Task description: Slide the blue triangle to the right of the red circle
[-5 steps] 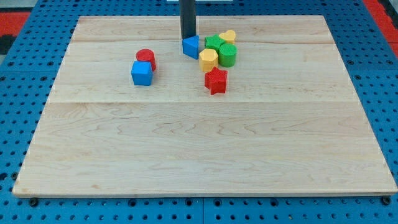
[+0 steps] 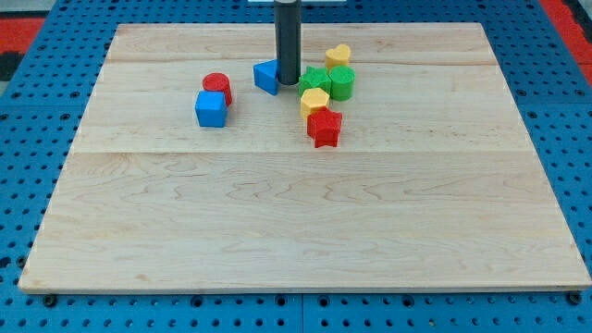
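one blue triangle (image 2: 266,77) sits right of red circle (image 2: 217,86), apart. my tip (image 2: 289,83) touches triangle's right side; push gently leftward, stop beside circle. no claw fitted.

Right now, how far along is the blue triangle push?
Done: my tip is down against the right side of the blue triangle, between it and the green blocks. In hand: pushing it toward the view's left. Left: a gap remains between the triangle and the red circle; close it so the triangle sits just right of the circle.
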